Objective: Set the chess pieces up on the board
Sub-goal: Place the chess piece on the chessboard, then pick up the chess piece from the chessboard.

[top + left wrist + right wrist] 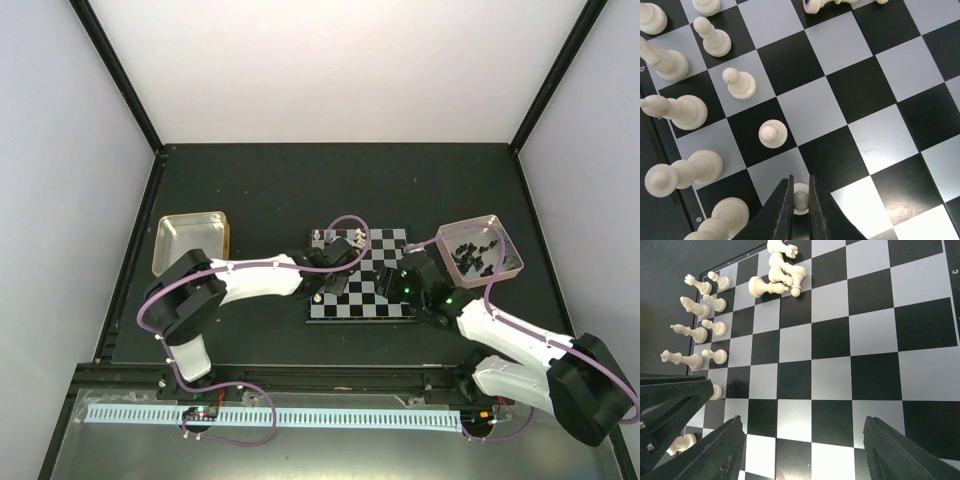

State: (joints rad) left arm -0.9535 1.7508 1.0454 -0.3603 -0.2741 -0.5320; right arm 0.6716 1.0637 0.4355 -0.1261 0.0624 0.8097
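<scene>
While the left gripper is clamped on a white pawn at the pawn row of the board, the right gripper hangs spread wide over mid-board. Light, rigid and smooth, the pawn is best pinched at its neck. Unplaced chess pieces lie heaped at one board edge.

Board centre + right half: bare sq., a wide lane for a gripper. Left edge blocked by 2 rows of standing white pieces, set close, gaps narrow. Heap of toppled pieces clogs the middle of the far edge. Left gripper sits low in the pawn row, clamped on a pawn. Right gripper is close beside it, fingers spread wide over near sq. Counter beyond board is bare. Gold tray flanks on left, pink tray on right.
</scene>
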